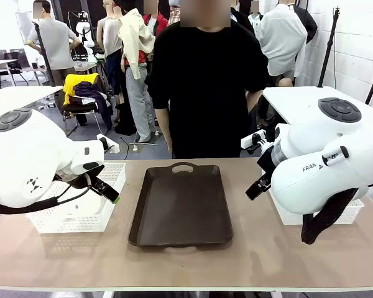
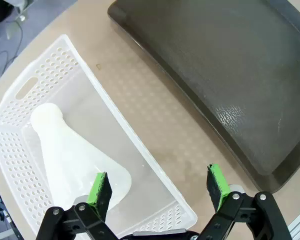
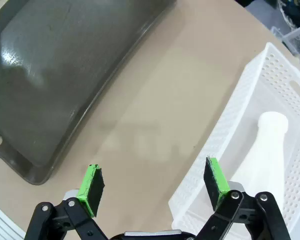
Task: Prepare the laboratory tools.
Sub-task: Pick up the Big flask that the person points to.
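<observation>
Front view: a dark brown tray [image 1: 181, 205] lies in the middle of the desk [image 1: 255, 254], its handle towards the person [image 1: 202, 87] who stands at the far side. The left basket [image 1: 81, 214], white mesh, sits just beside the tray on one side and the right basket [image 1: 336, 216] on the other, partly hidden by the arms. The left arm [image 1: 31, 161] hangs over its basket and the right arm [image 1: 323, 161] over the other. Neither arm's jaws hold anything.

Left wrist view: the left jaws stand wide apart and released, green pads [image 2: 101, 192] empty. Below them the left flask [image 2: 65, 150], frosted white, appears to lie on its side inside the left basket [image 2: 20, 150], its narrow neck pointing away from the jaws and its wide base under one pad. The other pad hangs over bare desk [image 2: 160, 130] between the basket and the tray [image 2: 230, 65].

Right wrist view: the right jaws are likewise released and spread wide, pads [image 3: 91, 187] gripping nothing. The right flask [image 3: 265, 155] lies inside the right basket [image 3: 250, 100], neck pointing away. One pad hangs over the basket's near wall, the other over the desk [image 3: 160, 100] near a corner of the tray [image 3: 65, 65].
</observation>
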### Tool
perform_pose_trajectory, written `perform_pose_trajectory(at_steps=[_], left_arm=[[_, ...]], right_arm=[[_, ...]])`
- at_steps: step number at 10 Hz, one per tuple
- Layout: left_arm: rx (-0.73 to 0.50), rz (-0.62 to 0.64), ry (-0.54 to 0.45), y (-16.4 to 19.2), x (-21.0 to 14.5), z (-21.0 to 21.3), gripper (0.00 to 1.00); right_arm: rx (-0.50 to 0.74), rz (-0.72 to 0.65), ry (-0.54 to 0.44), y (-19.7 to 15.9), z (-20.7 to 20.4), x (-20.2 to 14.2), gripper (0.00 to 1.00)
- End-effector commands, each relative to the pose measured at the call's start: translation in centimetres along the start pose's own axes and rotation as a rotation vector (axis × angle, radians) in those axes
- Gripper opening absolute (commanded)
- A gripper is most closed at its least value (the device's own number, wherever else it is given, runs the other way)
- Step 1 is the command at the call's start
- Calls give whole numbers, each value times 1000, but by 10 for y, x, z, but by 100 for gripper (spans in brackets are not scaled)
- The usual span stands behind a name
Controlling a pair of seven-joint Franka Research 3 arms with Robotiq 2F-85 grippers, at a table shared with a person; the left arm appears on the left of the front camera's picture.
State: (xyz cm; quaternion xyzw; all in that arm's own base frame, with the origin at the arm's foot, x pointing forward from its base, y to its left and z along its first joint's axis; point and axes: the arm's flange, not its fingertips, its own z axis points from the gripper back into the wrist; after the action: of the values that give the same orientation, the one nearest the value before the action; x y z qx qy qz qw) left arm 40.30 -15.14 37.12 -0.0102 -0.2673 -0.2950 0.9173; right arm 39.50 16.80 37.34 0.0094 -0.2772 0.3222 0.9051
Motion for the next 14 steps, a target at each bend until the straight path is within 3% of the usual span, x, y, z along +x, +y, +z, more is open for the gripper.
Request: perform_pose_trajectory(at_steps=[1,13,14], left_arm=[[0,0,0,0,0,0,100],[0,-4,0,-1,0,0,100],[-16,9,-35,-2,6,15,100]], right_arm=[[0,0,0,0,0,0,100],[0,0,0,0,0,0,100],[0,0,0,0,0,0,100]])
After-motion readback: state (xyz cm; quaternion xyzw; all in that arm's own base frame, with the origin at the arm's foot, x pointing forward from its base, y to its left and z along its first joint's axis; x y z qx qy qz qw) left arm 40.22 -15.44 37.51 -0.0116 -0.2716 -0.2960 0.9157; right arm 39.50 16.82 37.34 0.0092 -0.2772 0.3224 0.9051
